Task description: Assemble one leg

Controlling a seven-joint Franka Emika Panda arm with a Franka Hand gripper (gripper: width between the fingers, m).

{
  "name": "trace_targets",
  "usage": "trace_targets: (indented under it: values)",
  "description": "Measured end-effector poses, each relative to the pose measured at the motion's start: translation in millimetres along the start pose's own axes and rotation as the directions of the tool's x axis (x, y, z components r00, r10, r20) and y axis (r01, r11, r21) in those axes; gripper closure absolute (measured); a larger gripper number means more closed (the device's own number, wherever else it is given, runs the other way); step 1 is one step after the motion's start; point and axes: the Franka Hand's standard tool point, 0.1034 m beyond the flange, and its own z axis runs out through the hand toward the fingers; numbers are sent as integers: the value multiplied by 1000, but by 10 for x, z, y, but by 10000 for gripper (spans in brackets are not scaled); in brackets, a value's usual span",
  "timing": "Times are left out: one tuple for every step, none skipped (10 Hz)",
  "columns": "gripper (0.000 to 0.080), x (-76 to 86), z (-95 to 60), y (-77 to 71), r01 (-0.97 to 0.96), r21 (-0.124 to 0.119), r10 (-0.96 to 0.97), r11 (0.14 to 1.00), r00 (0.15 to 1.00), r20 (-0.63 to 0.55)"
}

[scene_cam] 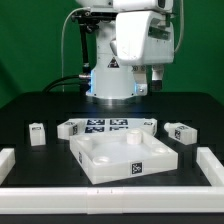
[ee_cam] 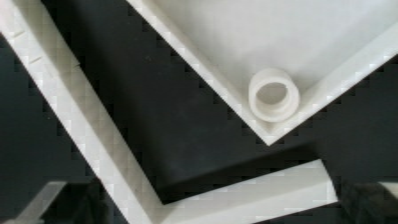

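Hanging over a panel [scene_cam: 120, 160] corner, the jaws stand wide apart and empty, the nearest leg [scene_cam: 180, 132] lying on the table [scene_cam: 30, 105] below, toward the exterior view's right.

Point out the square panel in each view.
Exterior view: the panel lies mid-picture on the table, just in front of the marker board.
Wrist view: one corner of the panel, with its round socket, fills much of the picture.
Shared landmark: the white rail that runs in front of the panel in the exterior view; in the wrist view it passes beside that corner.
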Motion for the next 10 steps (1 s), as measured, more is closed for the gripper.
trace_targets:
  values:
    - [149,-9,10,-12,19,-5,-19,1000,1000,-13]
    - [149,-9,10,-12,19,-5,-19,1000,1000,-13]
    - [149,-11,13,-13,20,-5,-20,1000,1000,-12]
    - [149,-13,19,-15,20,-4,-20,1000,1000,-11]
    - [149,-14,20,-16,20,-4,-20,1000,1000,-11]
    - [149,-14,21,-16,20,-4,-20,1000,1000,-11]
    - [149,-15,22,-17,19,-4,-20,1000,1000,-11]
    - [149,-63,34,-2,55,-3,-55,998,998,-8]
    - [149,-234,87,36,123,-3,-123,992,992,0]
    - [149,-384,179,1,195,3,-195,981,981,4]
